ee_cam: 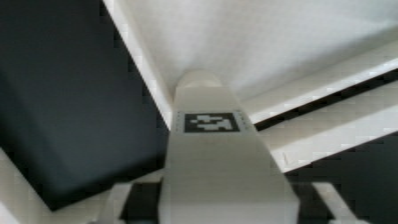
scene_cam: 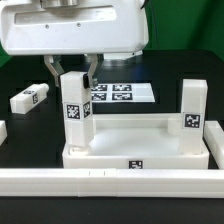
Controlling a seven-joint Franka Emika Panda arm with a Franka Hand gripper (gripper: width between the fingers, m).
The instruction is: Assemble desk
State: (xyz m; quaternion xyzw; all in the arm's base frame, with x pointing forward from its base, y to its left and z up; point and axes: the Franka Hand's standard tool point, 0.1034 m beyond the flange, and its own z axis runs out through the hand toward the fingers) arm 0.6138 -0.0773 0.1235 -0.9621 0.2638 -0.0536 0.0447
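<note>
Two legs stand up on the desk top (scene_cam: 100, 158) in the exterior view. The first leg (scene_cam: 73, 118) stands at a corner on the exterior view's left. The second leg (scene_cam: 193, 110) stands at a corner on the exterior view's right. My gripper (scene_cam: 73, 76) is over the first leg, with one finger on each side of its top. The fingers squeeze it. A third leg (scene_cam: 30, 98) lies flat on the black table (scene_cam: 180, 72), well apart from the desk top's edge on the exterior view's left. The marker board (scene_cam: 120, 93) lies behind the far edge. A long white rail (scene_cam: 110, 182) lies just beside the near edge.

In the wrist view I look down along the first leg (ee_cam: 217, 165). Its black-and-white tag (ee_cam: 214, 122) faces me. The desk top (ee_cam: 267, 40) shows white behind the leg, and the table (ee_cam: 63, 110) is dark at one side.
</note>
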